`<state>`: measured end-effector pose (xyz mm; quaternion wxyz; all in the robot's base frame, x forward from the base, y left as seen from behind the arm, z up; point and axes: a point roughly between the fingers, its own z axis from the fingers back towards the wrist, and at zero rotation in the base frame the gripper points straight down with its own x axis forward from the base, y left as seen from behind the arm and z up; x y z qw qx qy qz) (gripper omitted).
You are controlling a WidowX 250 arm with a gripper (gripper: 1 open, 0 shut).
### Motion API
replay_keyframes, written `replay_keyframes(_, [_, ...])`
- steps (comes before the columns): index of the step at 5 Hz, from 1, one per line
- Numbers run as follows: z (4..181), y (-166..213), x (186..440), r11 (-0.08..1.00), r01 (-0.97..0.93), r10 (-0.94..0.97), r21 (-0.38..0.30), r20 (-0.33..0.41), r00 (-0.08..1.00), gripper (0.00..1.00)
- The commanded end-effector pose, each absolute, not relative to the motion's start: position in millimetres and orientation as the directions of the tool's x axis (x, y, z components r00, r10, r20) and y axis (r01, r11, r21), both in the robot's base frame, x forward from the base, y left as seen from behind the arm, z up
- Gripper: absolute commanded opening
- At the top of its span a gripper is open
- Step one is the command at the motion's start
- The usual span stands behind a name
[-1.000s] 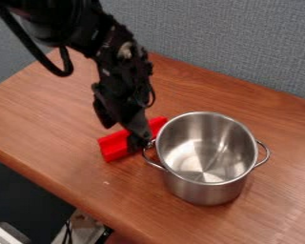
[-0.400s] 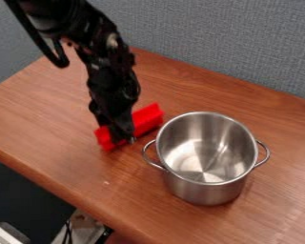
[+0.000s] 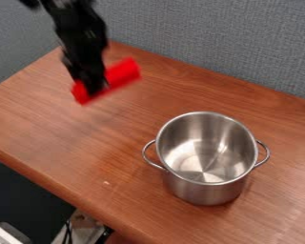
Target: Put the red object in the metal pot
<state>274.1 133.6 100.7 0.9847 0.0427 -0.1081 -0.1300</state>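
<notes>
The red object (image 3: pixel 113 76), a bright red bar, hangs tilted above the table at the upper left, well away from the pot. My gripper (image 3: pixel 89 82) comes down on it from above, blurred, and is shut on its middle. The black arm (image 3: pixel 76 33) reaches up out of the top edge. The metal pot (image 3: pixel 204 189) stands upright at the lower right with nothing visible inside; its shiny interior faces the camera.
A brown wooden table (image 3: pixel 66 143) carries the pot; its front edge runs diagonally along the lower left. A grey wall (image 3: pixel 232 38) rises behind the table's back edge. Dark floor shows below the front edge.
The jaws shut on the red object beside the pot. The arm then lifted it off the table and carried it up and to the left, away from the pot.
</notes>
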Motion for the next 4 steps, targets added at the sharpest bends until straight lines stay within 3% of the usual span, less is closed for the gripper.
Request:
replay_keyframes(1, [135.9, 152, 297, 0.977, 0.152, -0.191, 0.152, 0.284, 0.940, 1.00])
replay_keyframes(2, [152.9, 141, 298, 0.985, 0.103, -0.142, 0.139, 0.309, 0.940, 0.00])
replay_keyframes(3, [145.8, 138, 295, 0.990, 0.076, -0.108, 0.119, 0.290, 0.951, 1.00])
replay_keyframes(4, [115.2, 132, 305, 0.993, 0.037, -0.068, 0.115, 0.280, 0.958, 1.00])
